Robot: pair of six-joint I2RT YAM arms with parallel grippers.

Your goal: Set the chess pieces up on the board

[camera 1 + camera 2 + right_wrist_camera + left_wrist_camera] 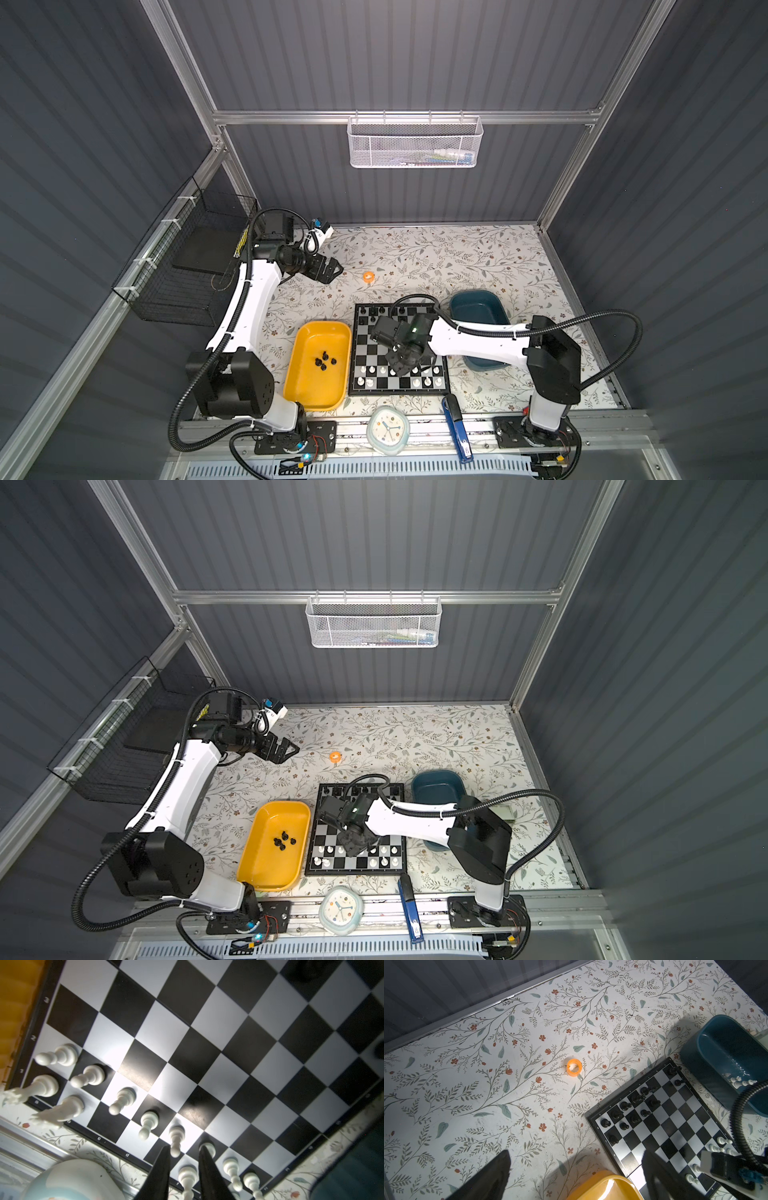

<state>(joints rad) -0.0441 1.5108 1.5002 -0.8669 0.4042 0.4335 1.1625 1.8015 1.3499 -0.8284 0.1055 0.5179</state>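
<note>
We are seeing a yellow tray (316,390) and a teal tray (478,309) sitting apart on the floral bench (457,257), an orange ring (368,276) lying behind them, a clock (387,428) and blue stapler (457,432) resting at the front, a mesh basket (415,143) hanging on the back rail.

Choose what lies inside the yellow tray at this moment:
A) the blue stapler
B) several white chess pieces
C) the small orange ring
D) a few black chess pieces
D: both top views show a few black chess pieces lying close together on the floor of the yellow tray, and nothing else in it.
</note>
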